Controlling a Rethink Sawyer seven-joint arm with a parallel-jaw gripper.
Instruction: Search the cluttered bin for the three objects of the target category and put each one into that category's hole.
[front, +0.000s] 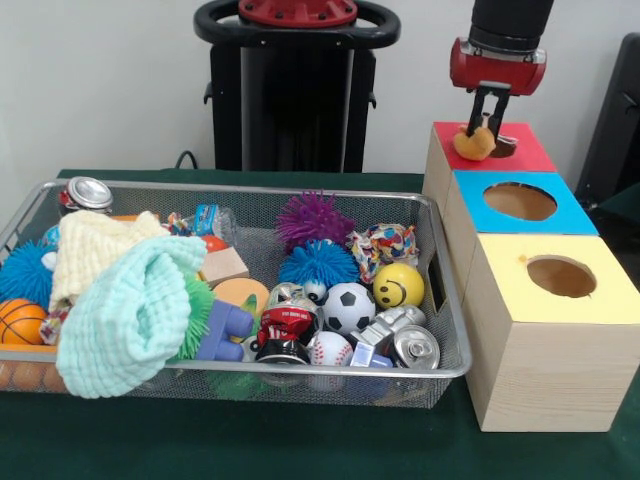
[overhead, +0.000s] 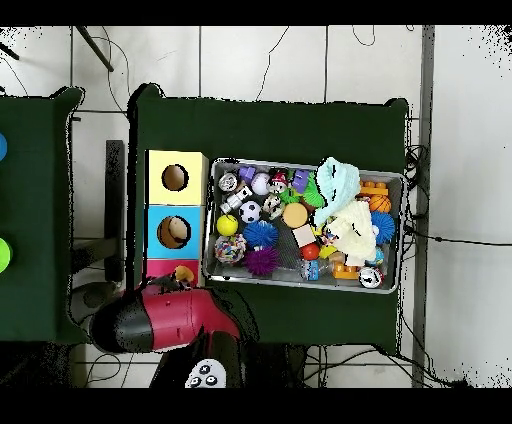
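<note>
My gripper (front: 485, 128) hangs over the red-topped wooden box (front: 530, 152) at the far right. It is shut on a small yellow-orange object (front: 475, 143), held just left of that box's round hole (front: 506, 147). The hole is partly hidden behind the object. In the overhead view the object (overhead: 183, 272) shows orange on the red top (overhead: 160, 268), beside my red arm (overhead: 165, 320). The silver wire mesh bin (front: 250, 188) fills the left and middle of the table. It holds balls, cans, spiky toys and cloths. It also shows in the overhead view (overhead: 300, 282).
The blue-topped box (front: 560, 212) and the yellow-topped box (front: 600, 300) stand in a row in front of the red one, right of the bin. A pale green cloth (front: 135, 305) hangs over the bin's near left rim. The black pedestal (front: 295, 90) stands behind the table.
</note>
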